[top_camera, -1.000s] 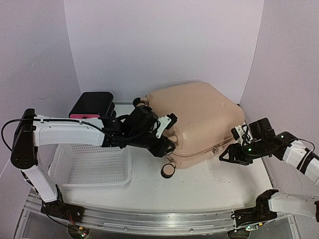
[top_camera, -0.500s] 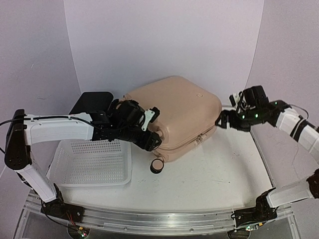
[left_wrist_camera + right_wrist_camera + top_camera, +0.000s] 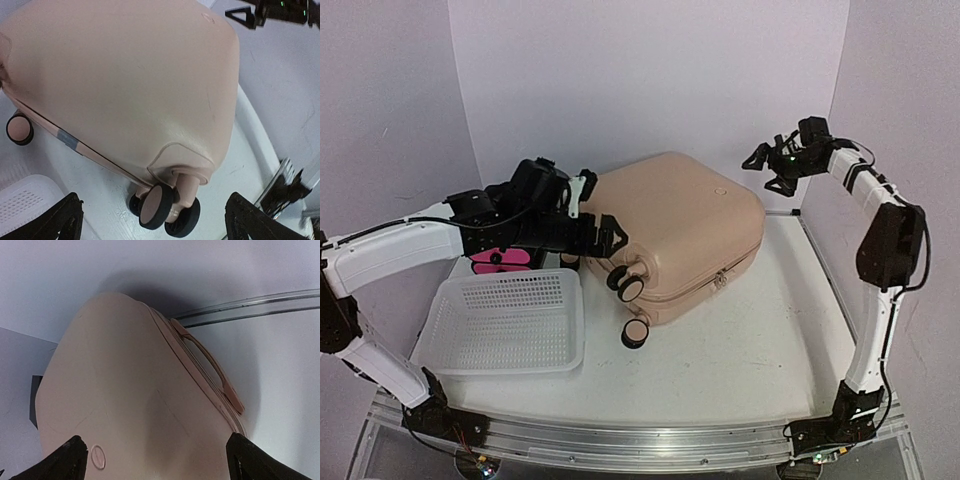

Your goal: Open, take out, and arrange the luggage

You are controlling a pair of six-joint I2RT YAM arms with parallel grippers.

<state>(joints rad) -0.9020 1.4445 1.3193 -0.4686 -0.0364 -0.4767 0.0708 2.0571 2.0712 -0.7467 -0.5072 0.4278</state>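
At the left side of the desk (image 3: 750, 340), the left end effector (image 3: 603, 236) is released, fingers spread wide and holding nothing, hanging just off the wheeled end of the luggage (image 3: 675, 225). Its wrist view looks at a slant across the peach shell to the black wheels at its end. Over on the far right, high up by the wall, the right end effector (image 3: 767, 168) is released too and empty, well clear above the case's back corner. Its camera looks along the shell to the carry handle (image 3: 207, 365) on the side edge. The luggage lies shut on its broad side, middle-back of the desk, wheels toward the near left. Just beside the lowest wheel (image 3: 635, 333) sits a white basket (image 3: 510, 283). Behind the basket, partly hidden under the left arm, is a black-and-pink box (image 3: 492, 258).
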